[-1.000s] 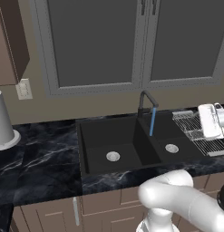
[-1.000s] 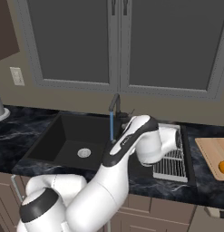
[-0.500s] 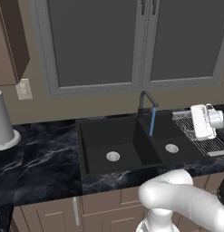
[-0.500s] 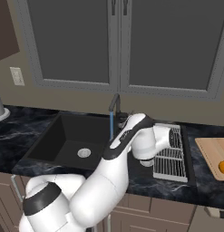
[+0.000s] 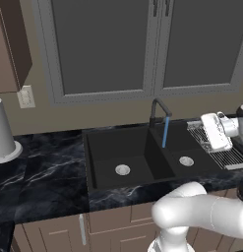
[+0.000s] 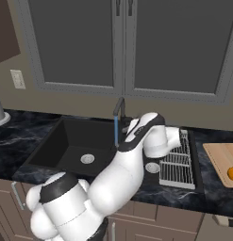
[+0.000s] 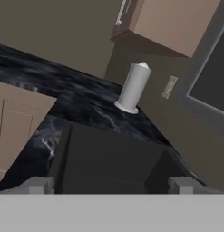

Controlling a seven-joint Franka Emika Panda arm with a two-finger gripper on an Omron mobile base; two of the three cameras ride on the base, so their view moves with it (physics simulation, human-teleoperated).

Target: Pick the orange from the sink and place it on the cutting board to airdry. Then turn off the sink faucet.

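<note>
The orange (image 6: pixel 232 173) rests on the tan cutting board (image 6: pixel 220 156) at the far right, apart from the arm. The black double-basin sink (image 5: pixel 108 147) holds no fruit, just a silver drain in each basin. A blue stream runs from the dark gooseneck faucet (image 5: pixel 160 109) into the right basin. The white end of my arm (image 5: pixel 215 131) hangs over the dish rack, just right of the faucet (image 6: pixel 119 107). In the hand view my gripper (image 7: pixel 111 186) is open, with nothing between its wide-set fingertips (image 7: pixel 38 185). It looks across the sink (image 7: pixel 109 156).
A silver wire dish rack (image 6: pixel 177 157) sits between sink and cutting board. A white paper towel roll (image 5: pixel 2 133) stands on the black marble counter (image 5: pixel 44 172) at the left, below a wall outlet (image 5: pixel 25 96). Grey cabinet doors rise behind the faucet.
The white end of my arm has drifted slightly left over the dish rack, toward the faucet. The orange has stayed on the cutting board and the water keeps running.
</note>
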